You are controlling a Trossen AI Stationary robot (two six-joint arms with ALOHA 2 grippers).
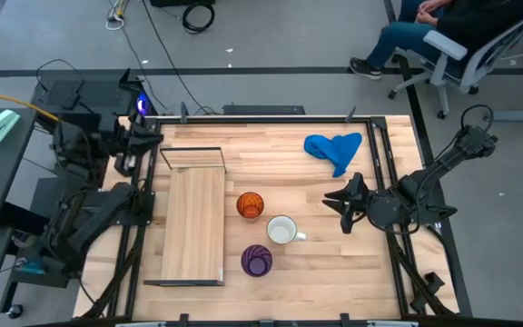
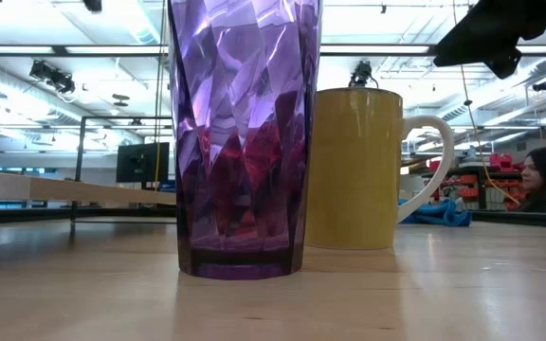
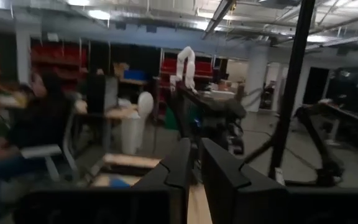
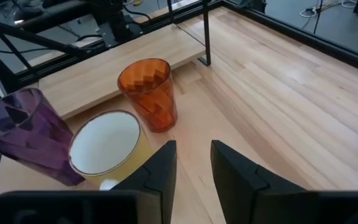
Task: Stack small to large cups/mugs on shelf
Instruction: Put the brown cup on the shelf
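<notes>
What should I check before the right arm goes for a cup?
1. Right gripper open: ok, gap shows between its fingers.
2. Path to the mug: ok, nothing between.
3. Cups upright: ok, orange cup, mug and purple cup all stand.
4. Shelf bare: ok.
5. Left gripper away from the cups: ok, moving at the left edge, shut.
6. Cloth out of the way: ok.
</notes>
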